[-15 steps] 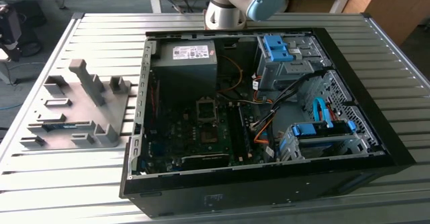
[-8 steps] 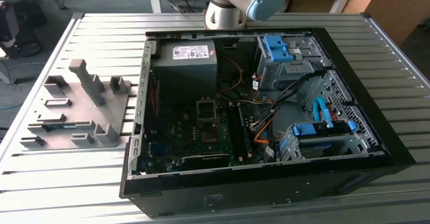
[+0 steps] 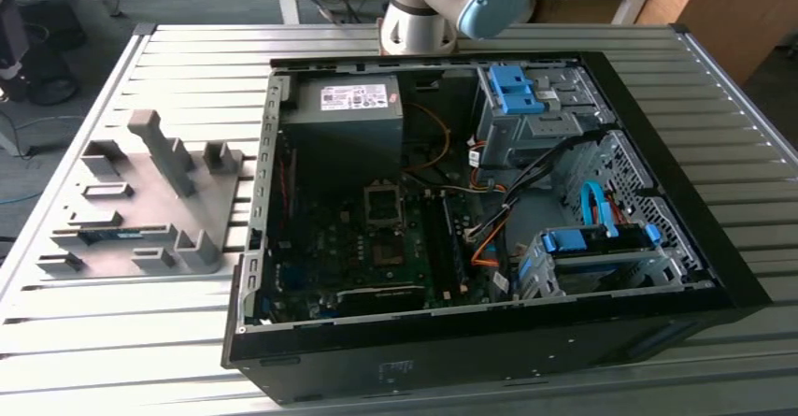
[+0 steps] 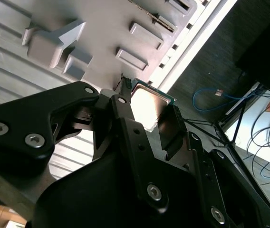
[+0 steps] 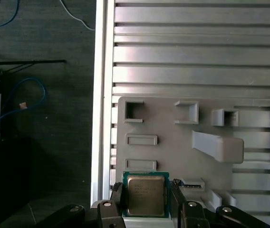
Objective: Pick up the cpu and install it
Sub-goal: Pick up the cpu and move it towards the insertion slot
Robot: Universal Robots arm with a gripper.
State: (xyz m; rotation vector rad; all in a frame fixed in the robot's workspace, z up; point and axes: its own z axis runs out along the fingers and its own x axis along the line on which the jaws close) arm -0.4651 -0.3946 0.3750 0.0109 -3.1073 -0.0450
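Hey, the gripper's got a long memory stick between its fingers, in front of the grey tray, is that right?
Not quite. What the gripper has between its fingers is the cpu, a small square chip with a metal top and a green edge, not a long memory stick. Both wrist views show it, with the grey tray behind it as you said.

I get the exterior view from high up, angled down over the slatted tabletop [image 3: 698, 79] with the PC case [image 3: 499, 365] centred, while both wrist views look close past the end effector [image 5: 147, 186] clamping the cpu [image 5: 147, 197] in the air, towards the grey fixture [image 5: 173, 152] [image 3: 149, 212], which also lies at the exterior view's left.
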